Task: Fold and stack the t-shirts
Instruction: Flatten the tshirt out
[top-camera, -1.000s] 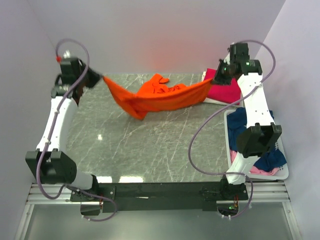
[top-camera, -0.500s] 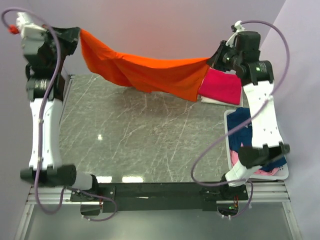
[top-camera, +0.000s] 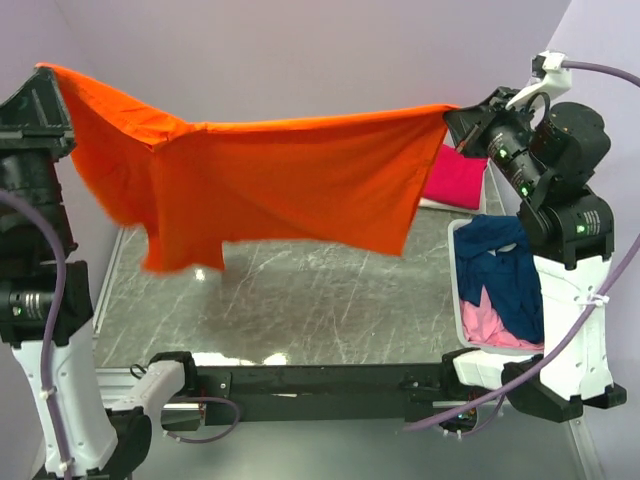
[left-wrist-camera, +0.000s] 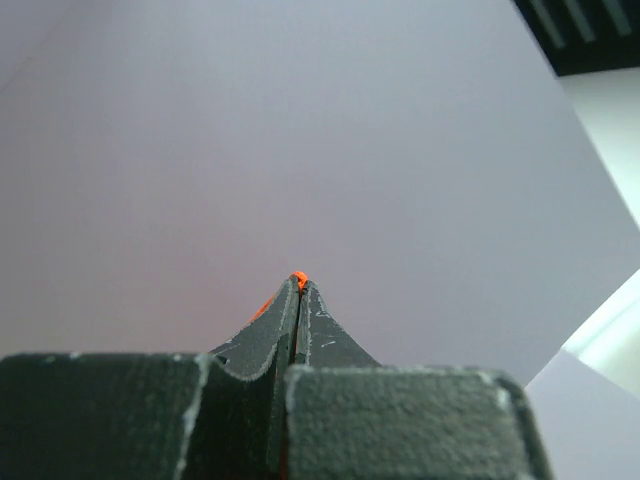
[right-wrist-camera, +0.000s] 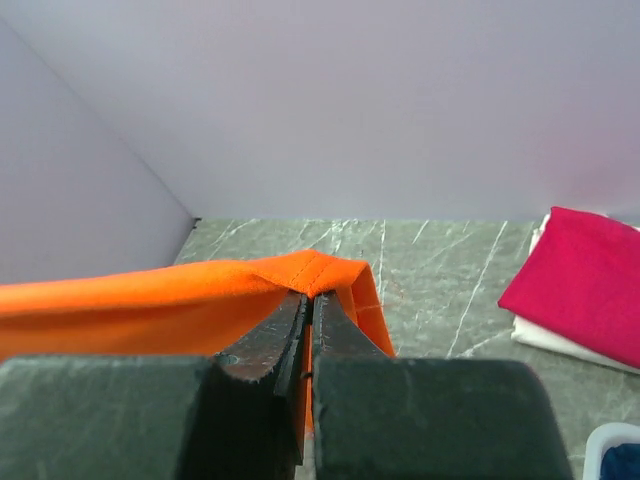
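Orange t-shirt (top-camera: 280, 190) now hangs spread wide, raised higher above the table (top-camera: 300, 300).

A grey-green marble table (top-camera: 320, 300) lies well below the right fingers (right-wrist-camera: 265, 345). A white plastic basket (top-camera: 458, 290) sits at the table's edge, below those fingers. Pale lilac walls (left-wrist-camera: 300, 130) rise beyond the left fingers (left-wrist-camera: 270, 330).
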